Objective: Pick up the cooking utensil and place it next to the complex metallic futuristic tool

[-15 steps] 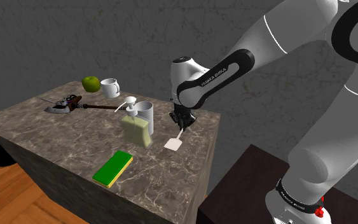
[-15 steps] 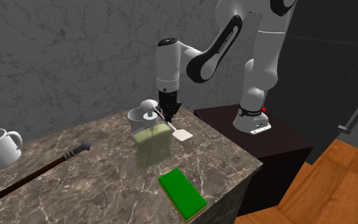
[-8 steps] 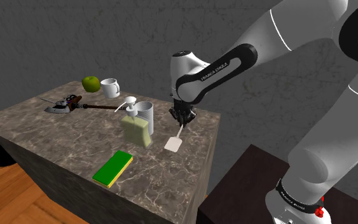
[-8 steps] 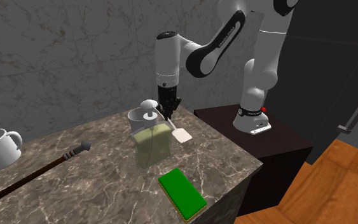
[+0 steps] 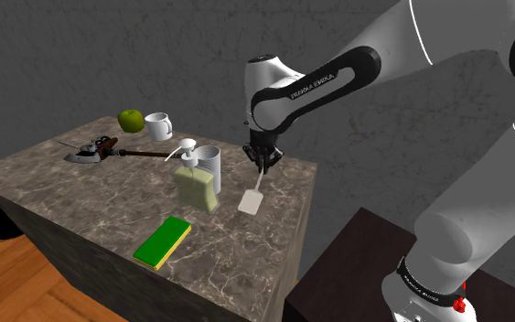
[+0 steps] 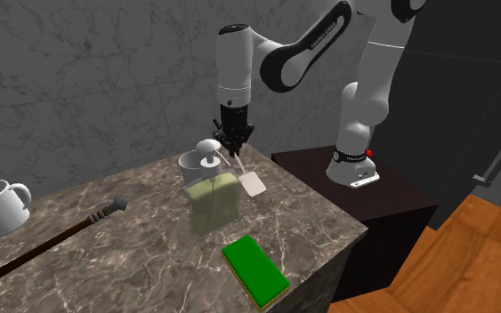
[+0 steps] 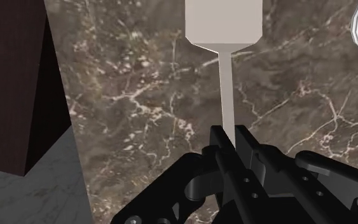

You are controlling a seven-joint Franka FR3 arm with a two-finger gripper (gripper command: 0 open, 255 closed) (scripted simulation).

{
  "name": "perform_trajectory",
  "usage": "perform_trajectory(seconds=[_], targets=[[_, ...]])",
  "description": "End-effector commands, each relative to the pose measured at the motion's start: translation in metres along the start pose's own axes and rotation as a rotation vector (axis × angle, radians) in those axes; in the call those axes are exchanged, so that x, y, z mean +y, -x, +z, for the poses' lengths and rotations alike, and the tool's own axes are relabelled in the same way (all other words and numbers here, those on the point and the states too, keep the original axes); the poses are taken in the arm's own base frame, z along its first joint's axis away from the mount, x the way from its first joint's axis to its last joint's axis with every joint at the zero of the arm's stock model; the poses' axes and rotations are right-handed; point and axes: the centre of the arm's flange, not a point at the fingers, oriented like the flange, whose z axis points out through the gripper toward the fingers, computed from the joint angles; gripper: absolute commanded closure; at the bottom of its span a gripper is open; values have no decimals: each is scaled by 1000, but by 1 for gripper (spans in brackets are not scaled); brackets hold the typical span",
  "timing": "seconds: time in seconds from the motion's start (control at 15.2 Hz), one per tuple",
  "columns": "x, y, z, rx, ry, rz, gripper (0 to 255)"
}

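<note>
spatula (image 5: 251, 201) hangs blade-down, its thin handle clamped in the gripper (image 5: 262, 167).

Small white lettering on the dark curved band of the white robot arm's forearm (image 5: 315, 82) reads "FRANKA EMIKA" in the shoulder view. More white lettering runs round the dark ring at that arm's base (image 5: 426, 285), too small to read.
</note>
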Motion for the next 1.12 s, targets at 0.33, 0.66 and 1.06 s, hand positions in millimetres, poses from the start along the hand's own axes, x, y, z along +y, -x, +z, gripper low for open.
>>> perform_trajectory(seconds=[0.33, 0.66, 1.06], targets=[[0, -3, -37, 0, 0, 0, 255], [0, -5, -64, 0, 0, 0, 255], [-66, -1, -64, 0, 0, 0, 255]])
